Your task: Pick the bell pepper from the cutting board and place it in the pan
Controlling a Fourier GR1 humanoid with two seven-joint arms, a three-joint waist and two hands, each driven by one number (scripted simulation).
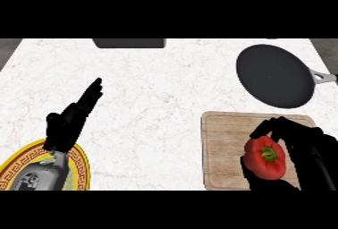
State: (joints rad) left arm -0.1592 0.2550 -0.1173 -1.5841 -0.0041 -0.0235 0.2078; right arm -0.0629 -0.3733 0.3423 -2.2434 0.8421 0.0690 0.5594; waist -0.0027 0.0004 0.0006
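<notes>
A red bell pepper (pixel 265 157) with a green stem sits at the near right of the wooden cutting board (pixel 224 143). My right hand (pixel 300 141) is curled round the pepper from the right, fingers over its top and thumb side below. The black pan (pixel 275 75) lies beyond the board at the back right, its grey handle pointing right. My left hand (pixel 74 116) rests open at the left, fingers straight and pointing up toward the counter's far side.
A yellow patterned plate (pixel 80 164) lies at the near left under my left forearm. A dark rectangular object (pixel 128 43) sits at the counter's far edge. White marble counter (pixel 158 89) spreads between the hands.
</notes>
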